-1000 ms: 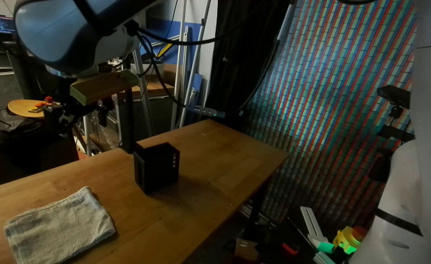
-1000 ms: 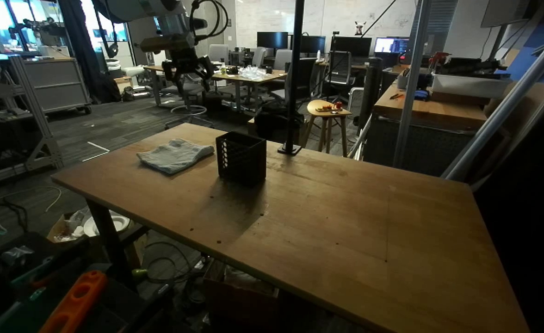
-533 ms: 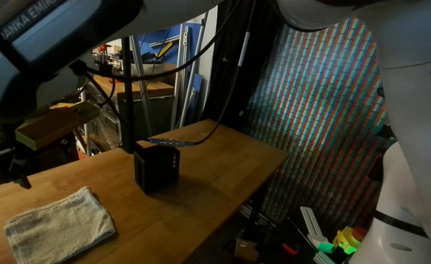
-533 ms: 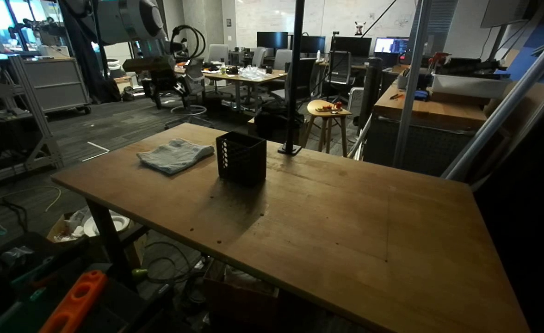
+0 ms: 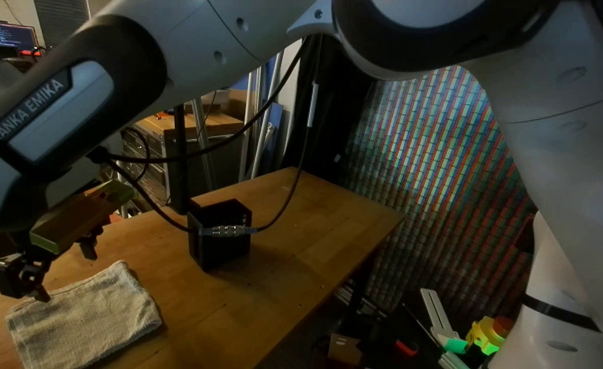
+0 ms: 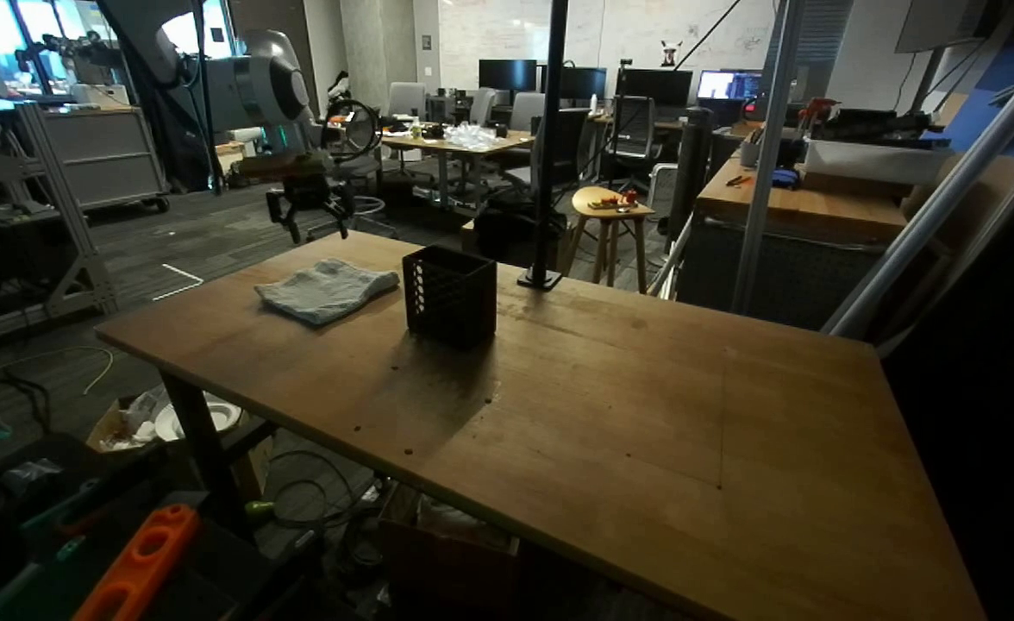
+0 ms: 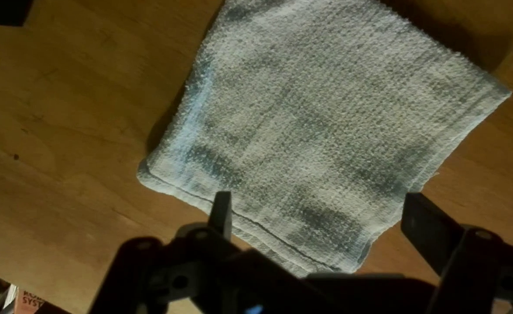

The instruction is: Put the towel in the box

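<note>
The folded grey-white towel [image 5: 91, 323] lies flat on the wooden table and also shows in an exterior view [image 6: 326, 293]. It fills much of the wrist view [image 7: 309, 126]. The black open-topped box [image 5: 219, 252] with holes in its side stands upright beside the towel, also in an exterior view [image 6: 451, 297]. A black corner [image 7: 1, 11] at the wrist view's top left is probably the box. My gripper [image 5: 65, 275] is open and empty above the towel's far edge, also in an exterior view [image 6: 319, 233]. In the wrist view the fingers [image 7: 317, 200] are spread over a towel corner.
The wooden table [image 6: 645, 414] bears both things. A black pole [image 6: 546, 172] rises at the table edge near the box. The arm's cable with a metal connector [image 5: 227, 231] hangs across the box in an exterior view.
The arm has swung over and come down, bringing my gripper from high up to above the towel. The hanging cable has dropped across the view of the box. Towel and box have not moved.
</note>
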You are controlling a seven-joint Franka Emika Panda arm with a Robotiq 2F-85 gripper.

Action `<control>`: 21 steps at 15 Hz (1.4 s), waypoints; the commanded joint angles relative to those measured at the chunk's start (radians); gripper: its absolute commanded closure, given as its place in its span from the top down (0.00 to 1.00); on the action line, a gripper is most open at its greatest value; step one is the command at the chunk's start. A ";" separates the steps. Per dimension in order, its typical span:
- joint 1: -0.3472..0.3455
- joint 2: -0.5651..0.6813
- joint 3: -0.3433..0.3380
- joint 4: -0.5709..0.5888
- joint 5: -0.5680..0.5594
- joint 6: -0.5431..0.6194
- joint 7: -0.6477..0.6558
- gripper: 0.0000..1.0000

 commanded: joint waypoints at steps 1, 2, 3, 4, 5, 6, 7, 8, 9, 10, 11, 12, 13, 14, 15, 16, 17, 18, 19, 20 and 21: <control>-0.009 0.060 -0.021 0.073 -0.011 0.033 -0.045 1.00; -0.014 0.073 -0.023 0.088 -0.005 0.038 -0.052 1.00; -0.020 0.093 -0.022 0.100 0.005 0.052 -0.056 1.00; -0.024 0.108 -0.022 0.113 0.009 0.060 -0.058 1.00; -0.028 0.125 -0.017 0.120 0.017 0.073 -0.062 1.00; -0.030 0.141 -0.016 0.129 0.021 0.084 -0.064 1.00; -0.033 0.159 -0.012 0.131 0.028 0.102 -0.067 1.00; -0.034 0.171 -0.009 0.135 0.033 0.113 -0.071 1.00; -0.037 0.188 -0.006 0.137 0.039 0.129 -0.074 1.00; -0.037 0.202 -0.006 0.142 0.043 0.136 -0.076 1.00; -0.038 0.214 -0.004 0.141 0.049 0.147 -0.076 1.00; -0.038 0.225 -0.003 0.143 0.054 0.154 -0.079 1.00; -0.039 0.236 0.001 0.144 0.061 0.159 -0.084 1.00; -0.040 0.247 0.003 0.146 0.064 0.159 -0.091 1.00; -0.041 0.259 0.007 0.146 0.068 0.160 -0.098 1.00; -0.043 0.265 0.014 0.146 0.076 0.166 -0.107 1.00; -0.044 0.270 0.019 0.146 0.081 0.175 -0.117 1.00; -0.044 0.274 0.022 0.148 0.085 0.177 -0.123 0.96; -0.043 0.271 0.025 0.144 0.087 0.181 -0.127 0.73; -0.041 0.267 0.026 0.139 0.090 0.186 -0.129 0.71; -0.037 0.265 0.025 0.137 0.091 0.185 -0.130 0.70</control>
